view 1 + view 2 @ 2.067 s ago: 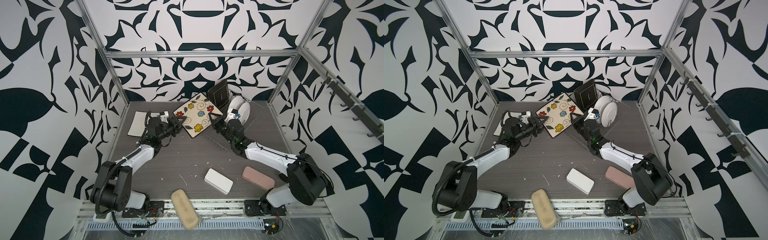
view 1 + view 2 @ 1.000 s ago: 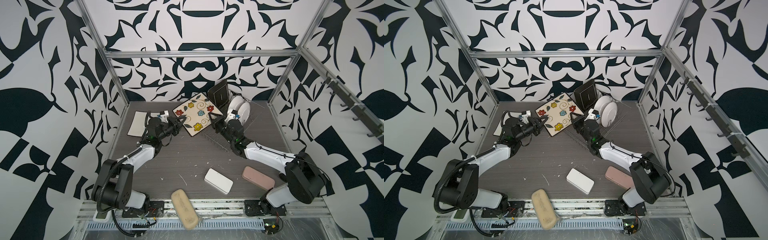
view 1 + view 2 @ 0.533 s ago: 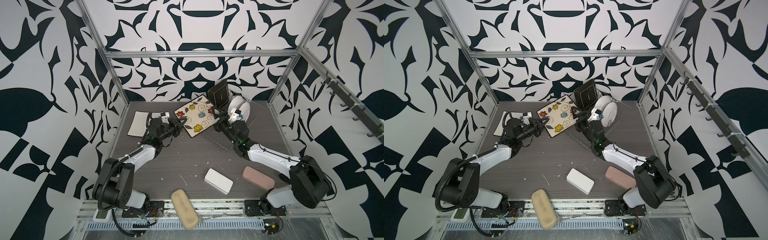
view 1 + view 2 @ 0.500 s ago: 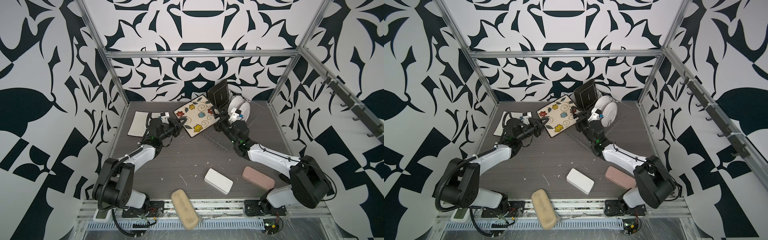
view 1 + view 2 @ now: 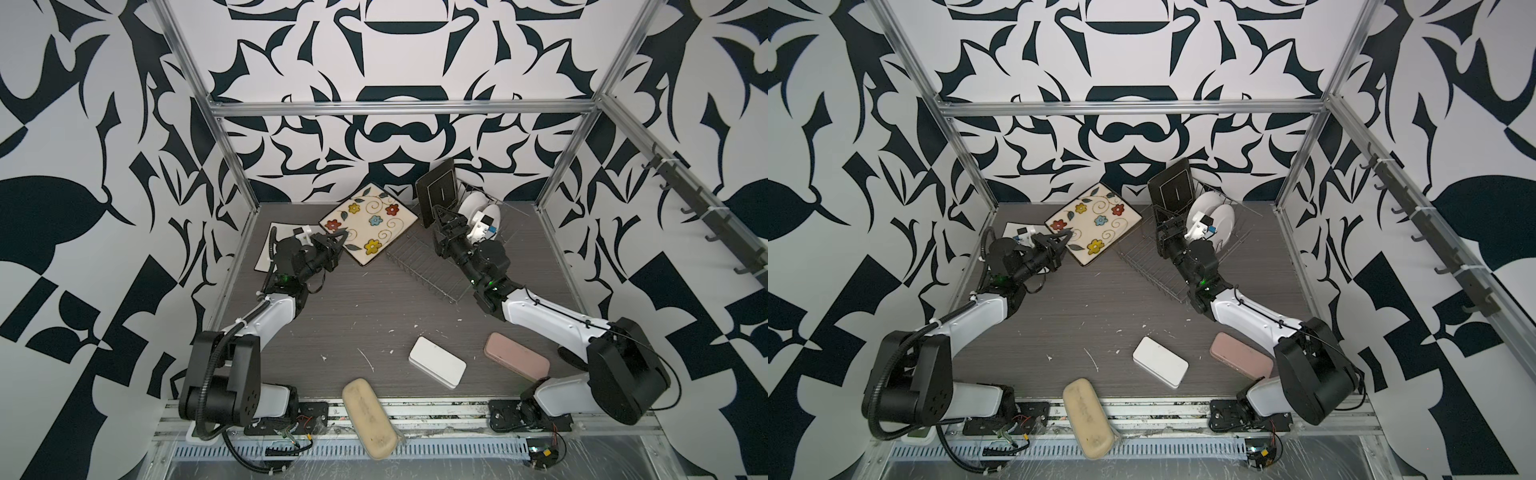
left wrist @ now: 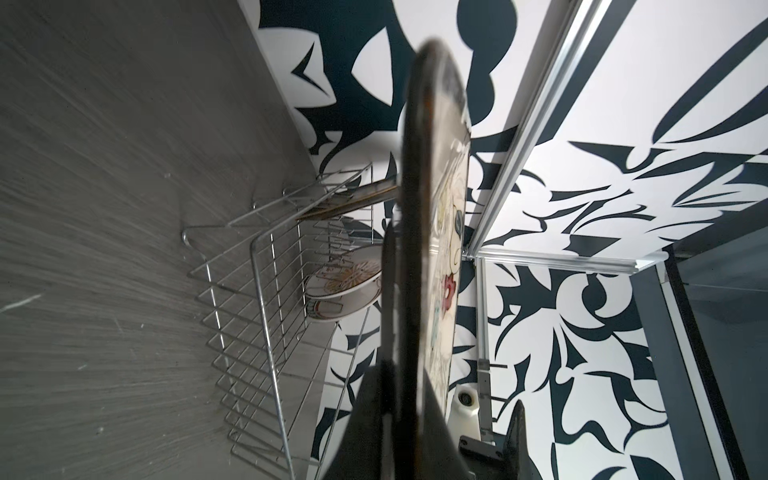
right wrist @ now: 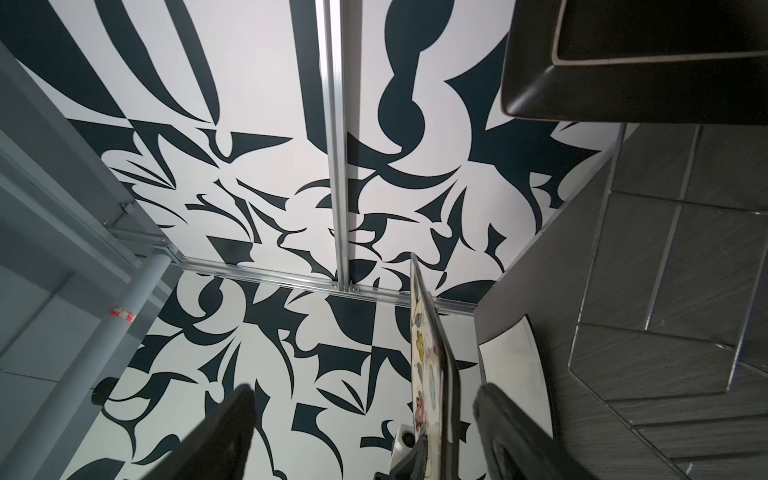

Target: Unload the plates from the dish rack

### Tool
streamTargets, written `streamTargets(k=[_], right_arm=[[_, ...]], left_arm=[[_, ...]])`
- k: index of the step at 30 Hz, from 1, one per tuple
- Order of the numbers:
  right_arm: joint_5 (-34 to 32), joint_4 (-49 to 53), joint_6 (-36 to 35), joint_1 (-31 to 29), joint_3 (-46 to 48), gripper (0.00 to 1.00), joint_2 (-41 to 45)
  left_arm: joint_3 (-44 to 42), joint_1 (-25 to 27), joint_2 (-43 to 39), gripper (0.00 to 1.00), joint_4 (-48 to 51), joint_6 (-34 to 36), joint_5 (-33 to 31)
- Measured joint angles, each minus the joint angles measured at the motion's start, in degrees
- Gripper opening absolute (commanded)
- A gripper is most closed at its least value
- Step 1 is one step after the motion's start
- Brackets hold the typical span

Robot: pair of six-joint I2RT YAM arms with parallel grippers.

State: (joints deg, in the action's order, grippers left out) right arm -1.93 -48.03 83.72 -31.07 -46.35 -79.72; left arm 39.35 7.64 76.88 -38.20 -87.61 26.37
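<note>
While the left gripper is clamped on one edge of the floral square plate, the plate sits tilted, face up, just left of the dish rack. Cannot tell if its low corner touches the table.

On the other side, the right gripper has jaws wide with nothing gripped, over the rack beside the upright black square plate. Two round white plates stand in the rack's far end. A white square plate lies flat on the table by the left arm.
</note>
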Motion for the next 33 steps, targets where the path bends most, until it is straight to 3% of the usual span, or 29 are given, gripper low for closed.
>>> streamTargets(k=[5,14,24,33], right_arm=[[0.02,0.20,-0.09,0.26,0.00,0.86,0.92],[0.00,3.23,-2.01,0.37,0.13,0.86,2.19],[-0.42,8.37,-5.68,0.37,0.55,0.86,6.29],[-1.38,11.67,-7.50,0.37,1.25,0.86,6.97]], left_arm=[[-0.11,-2.51,-7.50,0.00,4.83,3.43,-3.39],[-8.39,-2.84,-19.76,0.00,12.44,7.41,-17.92],[-11.72,-8.04,-20.79,0.00,20.31,7.65,-28.13],[-12.55,-14.86,-19.71,0.00,20.20,6.14,-29.09]])
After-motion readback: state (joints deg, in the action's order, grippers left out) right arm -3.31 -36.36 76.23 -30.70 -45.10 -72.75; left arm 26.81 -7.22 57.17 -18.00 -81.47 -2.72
